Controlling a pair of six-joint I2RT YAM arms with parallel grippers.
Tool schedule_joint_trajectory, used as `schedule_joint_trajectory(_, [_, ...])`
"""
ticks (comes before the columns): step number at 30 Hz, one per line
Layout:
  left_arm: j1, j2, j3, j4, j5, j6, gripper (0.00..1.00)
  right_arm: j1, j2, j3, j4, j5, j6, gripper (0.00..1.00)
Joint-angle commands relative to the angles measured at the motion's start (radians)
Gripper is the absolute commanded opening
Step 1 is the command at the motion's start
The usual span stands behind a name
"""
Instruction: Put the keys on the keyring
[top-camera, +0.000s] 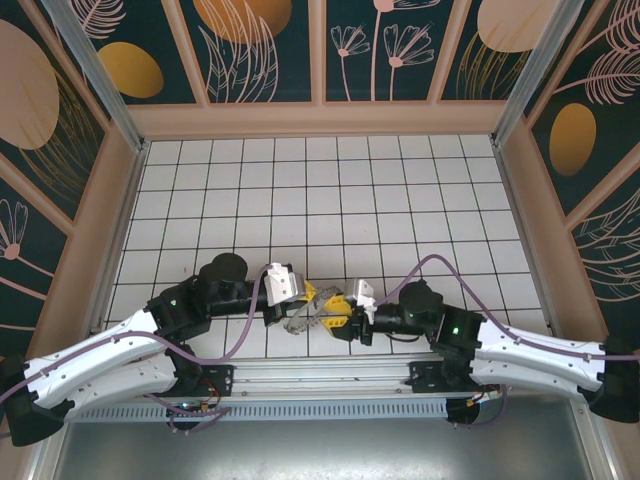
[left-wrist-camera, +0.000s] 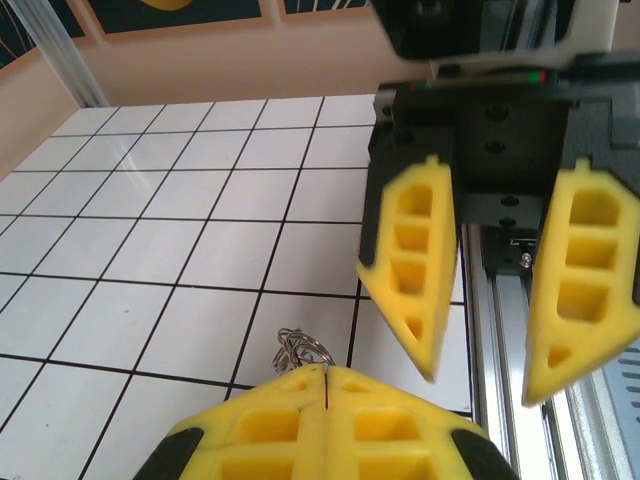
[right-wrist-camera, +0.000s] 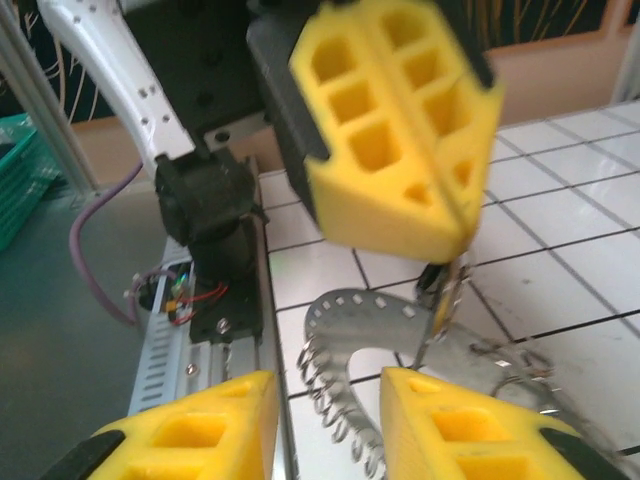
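Finding one: the left arm (top-camera: 100, 365), white-shelled and jointed, is reaching inward with its elbow bent, and the black left wrist (top-camera: 225, 285) is angling toward the opposite claw. The left gripper (left-wrist-camera: 326, 372), black-bodied with yellow latticed plastic fingers, is pressing its jaws fully together, the pads meeting along one seam.

Finding two: the right arm (top-camera: 540, 350), of the same white shell, is mirroring that pose, and the black right wrist (top-camera: 415, 305) is lying low and pointing at the left claw. The right gripper (right-wrist-camera: 328, 385), with matching yellow latticed fingers, is standing with its jaws apart.

Finding three: both claws are facing each other tip to tip, the left claw's tips hanging just above the right claw's gap.
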Motion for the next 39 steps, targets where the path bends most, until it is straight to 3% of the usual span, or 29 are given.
schedule_joint_trajectory(1, [0.000,-0.002,-0.005,0.049,0.007,0.015,0.00,0.003,-0.044,-0.001,0.000,0.116,0.011,0.39])
schedule_joint_trajectory(9, [0.000,0.011,0.019,-0.006,0.077,0.023,0.00,-0.008,-0.023,0.032,-0.092,0.188,-0.023,0.66])
schedule_joint_trajectory(14, [0.001,0.010,0.040,-0.042,0.116,0.033,0.00,-0.011,0.029,0.051,-0.120,0.252,-0.027,0.68])
schedule_joint_trajectory(23, [0.000,0.014,0.055,-0.105,0.162,0.053,0.00,-0.014,0.064,0.041,-0.084,0.192,-0.053,0.70])
schedule_joint_trajectory(32, [0.000,0.005,0.058,-0.104,0.187,0.056,0.00,-0.015,0.180,0.062,-0.040,0.077,-0.106,0.65])
schedule_joint_trajectory(39, [0.001,0.003,0.062,-0.108,0.196,0.060,0.00,-0.015,0.175,0.046,0.025,0.039,-0.128,0.46])
